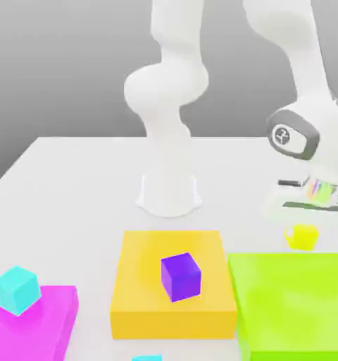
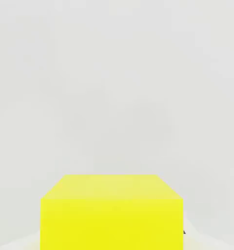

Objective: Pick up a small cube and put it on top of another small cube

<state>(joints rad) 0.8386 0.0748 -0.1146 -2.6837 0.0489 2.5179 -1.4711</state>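
A small cube (image 1: 303,237), yellow-lime and plain, sits on the white table at the exterior view's right, just behind the green slab. My gripper (image 1: 303,225) is right over it, reaching down from the white hand, and is shut on the cube. The hand view has the small cube (image 2: 111,212) very close and centred under the hand, with bare white table beyond it.
A lime-green slab (image 1: 298,303) lies in front of the cube. A yellow slab (image 1: 140,282) carries a purple cube (image 1: 181,276). A magenta slab (image 1: 48,321) carries a cyan cube (image 1: 16,289). The arm's white base (image 1: 170,190) stands behind the yellow slab.
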